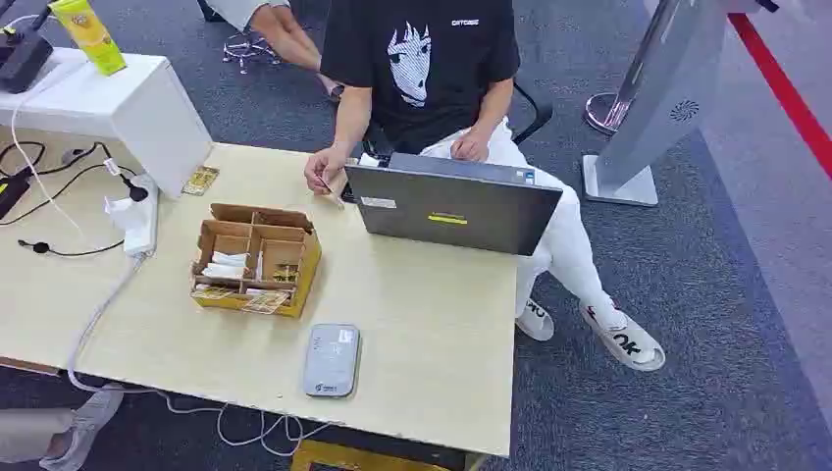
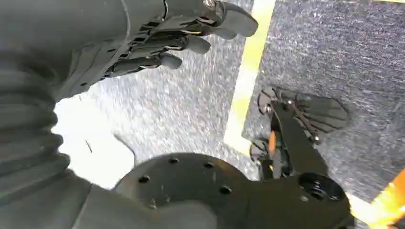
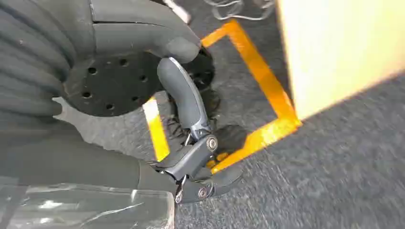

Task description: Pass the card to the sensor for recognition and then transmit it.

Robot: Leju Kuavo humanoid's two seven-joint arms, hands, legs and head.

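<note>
Both my arms hang at my sides, above the carpet. My left hand (image 2: 162, 40) holds nothing, its fingers loosely apart over the grey floor. My right hand (image 3: 191, 143) also carries nothing that I can see, with the thumb stretched out; how far its other fingers are spread I cannot tell from behind.

The cards (image 1: 240, 294) sit in the near compartments of the cardboard box (image 1: 257, 257) in the middle of the table (image 1: 432, 343), sorted upright or lying flat (presumably so one can be lifted out without disturbing the rest). Another card (image 1: 200, 180) lies apart at the far left, beside the white stand (image 1: 147, 108). The grey sensor (image 1: 331, 359) lies flat, just nearer and to the right of the box, close to my edge of the table, which I judge puts it within easy reach.

A person (image 1: 422, 69) sits at the far side behind a laptop (image 1: 451, 206), placed to receive the card. I judge the task not yet begun.
</note>
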